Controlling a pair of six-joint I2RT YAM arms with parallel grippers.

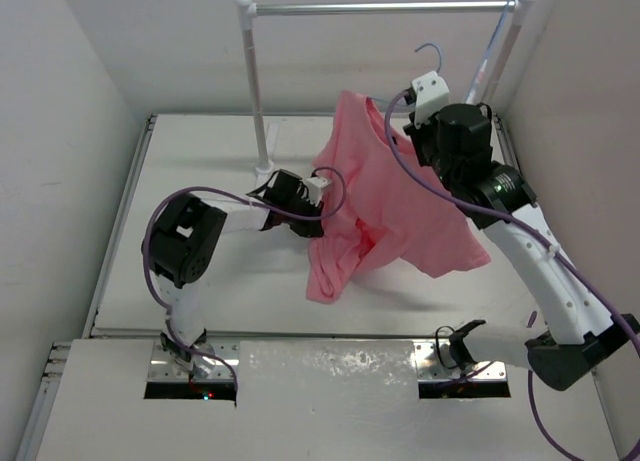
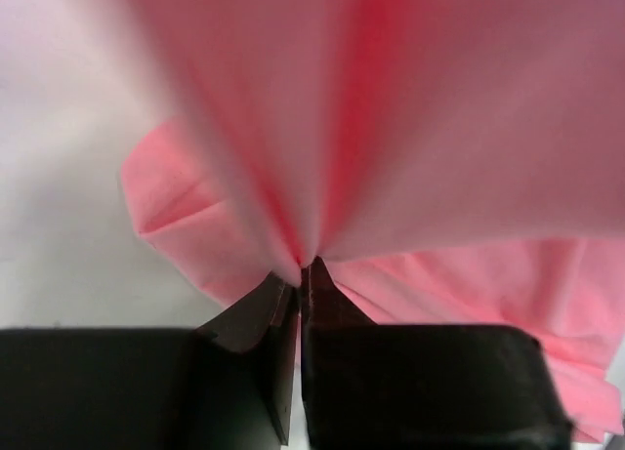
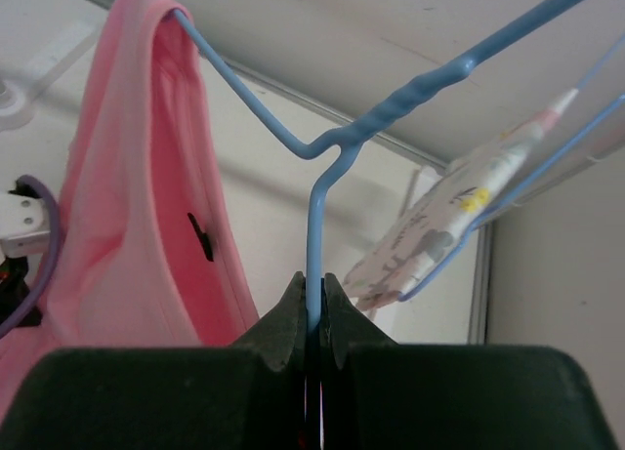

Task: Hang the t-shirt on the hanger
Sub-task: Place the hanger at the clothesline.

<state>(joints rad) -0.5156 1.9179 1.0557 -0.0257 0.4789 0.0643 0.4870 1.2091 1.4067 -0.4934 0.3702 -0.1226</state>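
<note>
The salmon-pink t-shirt (image 1: pixel 385 206) hangs in the air over the table, draped from one arm of the pale-blue wire hanger (image 3: pixel 314 225). That hanger arm goes into the shirt's neck at the upper left of the right wrist view. The hanger's hook (image 1: pixel 431 51) sticks up behind the right wrist. My right gripper (image 3: pixel 314 292) is shut on the hanger's wire, and it shows in the top view (image 1: pixel 407 131) at the shirt's upper edge. My left gripper (image 2: pixel 303 270) is shut on a bunched fold of the shirt (image 2: pixel 410 128) at its left side (image 1: pixel 322 213).
A white clothes rack stands at the back, with a metal rail (image 1: pixel 380 8) and a left post (image 1: pixel 256 91). A second thin hanger with a whitish patterned strip (image 3: pixel 459 216) hangs near the rack's right end (image 1: pixel 492 56). Walls close in on both sides.
</note>
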